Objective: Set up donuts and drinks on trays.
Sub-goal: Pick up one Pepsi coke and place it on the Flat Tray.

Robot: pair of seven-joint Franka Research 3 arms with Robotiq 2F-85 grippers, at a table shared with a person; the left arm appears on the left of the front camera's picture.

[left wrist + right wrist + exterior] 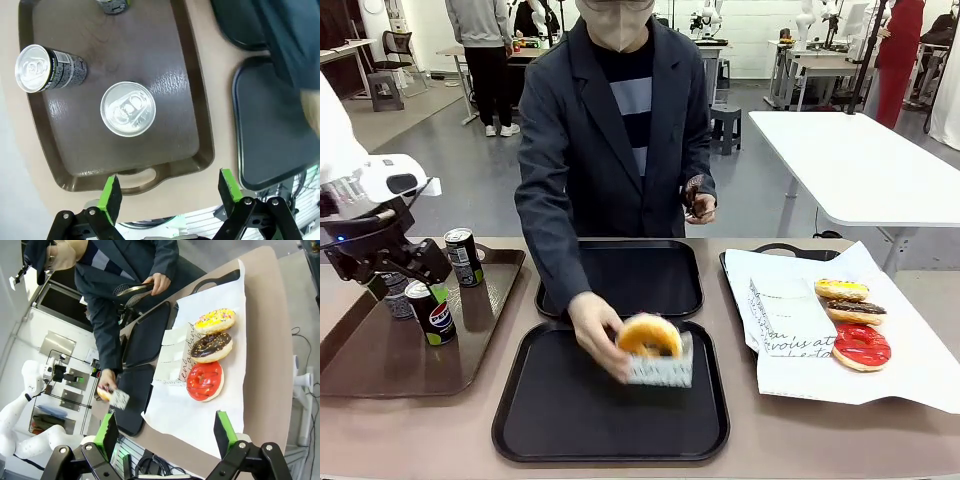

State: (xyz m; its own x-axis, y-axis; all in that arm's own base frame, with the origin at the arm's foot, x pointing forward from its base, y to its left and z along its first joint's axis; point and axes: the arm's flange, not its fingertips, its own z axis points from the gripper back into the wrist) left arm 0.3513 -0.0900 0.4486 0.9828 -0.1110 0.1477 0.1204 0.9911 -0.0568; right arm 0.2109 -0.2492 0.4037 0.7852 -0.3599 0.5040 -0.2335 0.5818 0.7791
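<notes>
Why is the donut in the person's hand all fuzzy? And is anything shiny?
Front view: the held donut and the hand look smeared, probably motion blur. Left wrist view: light glares off the brown tray. Right wrist view: the donuts on paper look sharp.

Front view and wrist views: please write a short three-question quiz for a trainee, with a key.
1. How many donuts lie on the white paper?
2. The person's hand holds the sleeved donut over: A the near black tray; B the far black tray; C the white paper.
3. True or false: the left gripper hangs open above the brown tray with the cans.
Key: 1 three; 2 A; 3 true.
</notes>
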